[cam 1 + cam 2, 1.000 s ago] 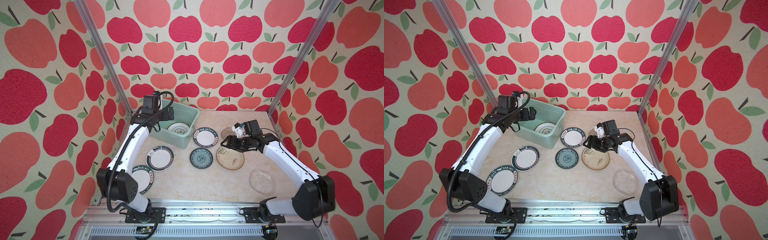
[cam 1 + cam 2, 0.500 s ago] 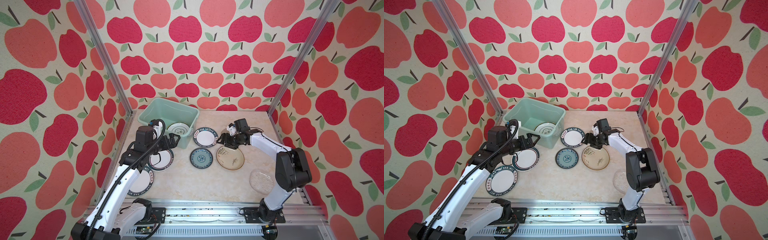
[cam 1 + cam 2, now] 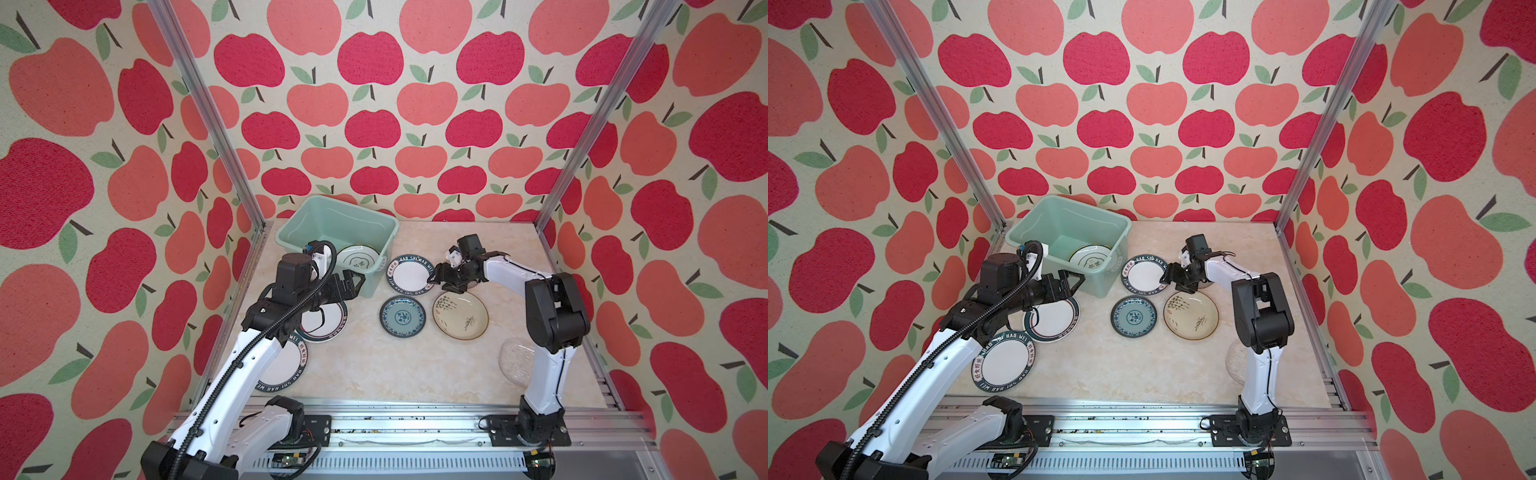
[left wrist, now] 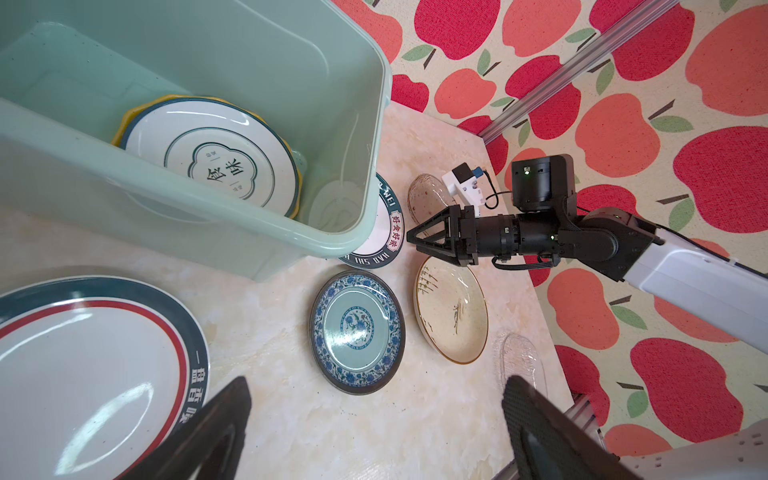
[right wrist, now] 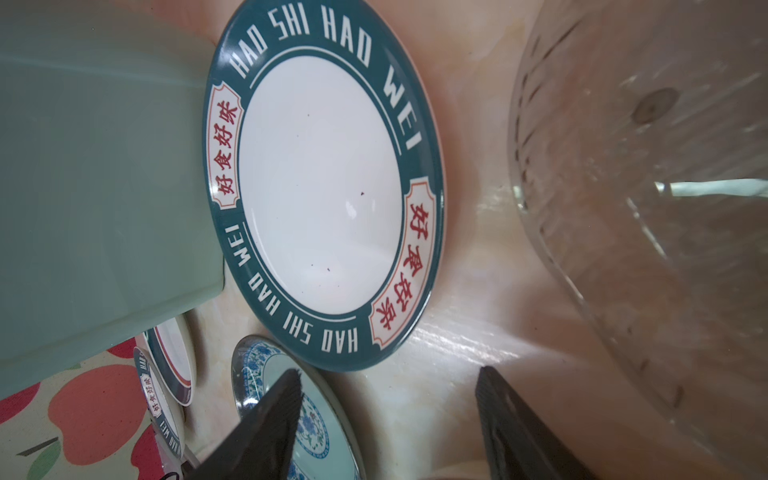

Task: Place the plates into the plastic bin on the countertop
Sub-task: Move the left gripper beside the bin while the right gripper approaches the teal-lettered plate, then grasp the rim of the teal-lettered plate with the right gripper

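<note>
The mint plastic bin (image 3: 324, 216) (image 4: 249, 75) stands at the back left of the countertop (image 3: 374, 365). In it a white green-rimmed plate (image 4: 208, 166) lies on a yellow one. Outside lie a lettered plate (image 3: 409, 276) (image 5: 320, 187), a teal plate (image 3: 402, 318), a cream bamboo plate (image 3: 460, 316), a red-banded plate (image 3: 328, 324) and a second lettered plate (image 3: 1003, 365). My left gripper (image 3: 353, 284) (image 4: 378, 386) hangs open and empty by the bin's front wall. My right gripper (image 3: 434, 282) (image 5: 389, 374) is open at the near lettered plate's rim, holding nothing.
A glass plate (image 3: 515, 361) lies front right, partly behind the right arm. Another glass plate (image 4: 428, 195) (image 5: 644, 208) sits just behind the right gripper. Apple-patterned walls and aluminium posts (image 3: 582, 145) close in the sides and back.
My left arm has pulled back from above the bin and come down in front of it. The right gripper has shifted left to the lettered plate, its jaws slightly narrower.
</note>
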Tool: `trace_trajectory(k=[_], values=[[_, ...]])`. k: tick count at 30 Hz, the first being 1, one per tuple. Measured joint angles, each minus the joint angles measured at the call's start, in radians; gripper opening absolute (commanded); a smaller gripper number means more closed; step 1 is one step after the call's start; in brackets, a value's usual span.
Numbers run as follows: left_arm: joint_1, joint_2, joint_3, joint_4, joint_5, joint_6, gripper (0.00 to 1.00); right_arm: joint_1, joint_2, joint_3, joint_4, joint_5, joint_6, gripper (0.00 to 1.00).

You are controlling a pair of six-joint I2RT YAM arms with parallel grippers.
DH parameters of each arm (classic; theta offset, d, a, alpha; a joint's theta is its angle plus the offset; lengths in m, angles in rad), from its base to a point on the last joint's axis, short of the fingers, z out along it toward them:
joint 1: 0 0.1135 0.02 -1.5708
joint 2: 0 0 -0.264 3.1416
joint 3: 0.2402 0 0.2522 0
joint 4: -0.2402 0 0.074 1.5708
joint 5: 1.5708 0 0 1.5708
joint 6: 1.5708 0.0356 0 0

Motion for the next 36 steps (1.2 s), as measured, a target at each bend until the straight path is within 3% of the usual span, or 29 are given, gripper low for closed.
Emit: trace_trajectory(k=[10,27,36], values=[[-0.001,0.06,0.019,0.002,0.001,0.003,0.97,0.005,0.085,0.048,0.058,-0.026,0.039,0.62],[-0.002,0.126,0.083,-0.005,0.009,0.01,0.97,0.013,0.124,0.035,0.158,-0.055,0.133,0.31],[-0.003,0.131,0.093,-0.006,0.013,0.011,0.97,0.013,0.124,0.027,0.181,-0.055,0.144,0.22]])
